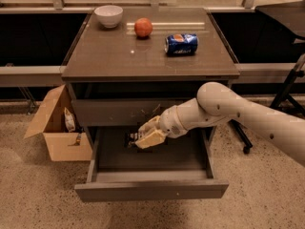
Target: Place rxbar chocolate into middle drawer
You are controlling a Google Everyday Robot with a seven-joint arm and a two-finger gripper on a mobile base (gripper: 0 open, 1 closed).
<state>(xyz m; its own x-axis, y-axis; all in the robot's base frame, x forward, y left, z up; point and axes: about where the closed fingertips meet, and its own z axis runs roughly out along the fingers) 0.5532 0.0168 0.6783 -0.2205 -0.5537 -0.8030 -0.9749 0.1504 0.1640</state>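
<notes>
Reaching into the opened middle drawer point(151, 190), the gripper point(142, 139) is seen low over the drawer's back left part, just under the scratched drawer front point(114, 112) above it. Its cream fingers point(151, 137) appear pressed together on the rxbar chocolate point(131, 138), which sticks out from the fingertips toward the drawer's left wall. The bar is held inside the drawer's outline, close above the floor; whether it already touches the floor cannot be told. The drawer's plain front panel lies below and nearer the camera than the gripper.

The bar is judged to be light and thin, with a slick foil wrapper that may slide between the fingers. Its filling is likely firm but bendable, so a hard squeeze is not needed. It seems to be gripped near one end, across its flat faces; a hold nearer the middle would let it droop less. A short drop should do it no harm, and the task looks close to done, with only the release left.

Well above and behind the gripper, a white bowl point(108, 15), a red apple point(143, 27) and a blue soda can point(181, 44) are left on the cabinet top point(105, 56). A cardboard box point(55, 128) stands on the floor, off past the bar's end.
</notes>
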